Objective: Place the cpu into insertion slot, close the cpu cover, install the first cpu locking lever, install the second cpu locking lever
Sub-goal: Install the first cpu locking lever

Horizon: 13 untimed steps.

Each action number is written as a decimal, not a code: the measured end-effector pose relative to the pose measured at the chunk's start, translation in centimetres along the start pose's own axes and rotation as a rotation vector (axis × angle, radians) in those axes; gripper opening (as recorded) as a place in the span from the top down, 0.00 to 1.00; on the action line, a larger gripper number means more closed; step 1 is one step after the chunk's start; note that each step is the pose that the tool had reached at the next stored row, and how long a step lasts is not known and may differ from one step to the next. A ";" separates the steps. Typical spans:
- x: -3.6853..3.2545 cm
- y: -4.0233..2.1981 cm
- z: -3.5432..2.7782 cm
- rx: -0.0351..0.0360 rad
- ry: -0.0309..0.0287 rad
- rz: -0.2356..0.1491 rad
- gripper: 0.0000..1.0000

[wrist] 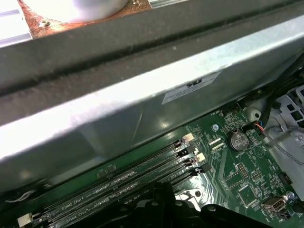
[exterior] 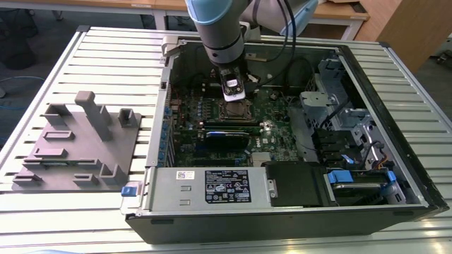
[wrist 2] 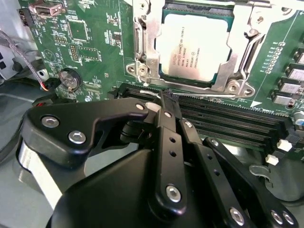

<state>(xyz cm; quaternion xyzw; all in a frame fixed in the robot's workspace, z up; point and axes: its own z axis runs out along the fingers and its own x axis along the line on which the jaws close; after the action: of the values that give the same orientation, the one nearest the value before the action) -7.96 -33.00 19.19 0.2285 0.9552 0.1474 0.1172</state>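
Observation:
The cpu (wrist 2: 192, 45), a silver-grey square chip, lies flat in the insertion slot (exterior: 235, 110) on the green motherboard. The silvery cpu cover (wrist 2: 241, 50) lies down around the chip and frames its face. A thin lever rod (wrist 2: 190, 92) runs along the socket edge nearest my fingers; I cannot tell whether it is latched. My gripper (wrist 2: 166, 97) is shut with nothing between its black fingers, its tips just short of that edge, over the long black memory slots (wrist 2: 223, 123). In the exterior view the gripper (exterior: 232, 95) hangs right above the socket inside the open computer case.
Grey case walls (wrist: 142, 109) surround the board closely. A coin cell battery (wrist 2: 70, 79) and small connectors sit beside the socket. The power supply (exterior: 211, 185) and drive bays (exterior: 353, 132) fill the near and right parts of the case. A grey fixture block (exterior: 78, 143) stands on the slatted table.

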 end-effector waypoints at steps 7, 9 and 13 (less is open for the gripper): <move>0.21 -0.09 -0.05 -0.0004 -0.0006 0.000 0.89; 0.29 -0.12 -0.05 -0.0013 -0.0006 0.000 0.89; 0.33 -0.08 0.00 -0.0027 -0.0001 0.000 0.89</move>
<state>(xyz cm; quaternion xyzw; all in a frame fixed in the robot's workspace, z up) -8.29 -32.91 19.12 0.2284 0.9549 0.1487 0.1175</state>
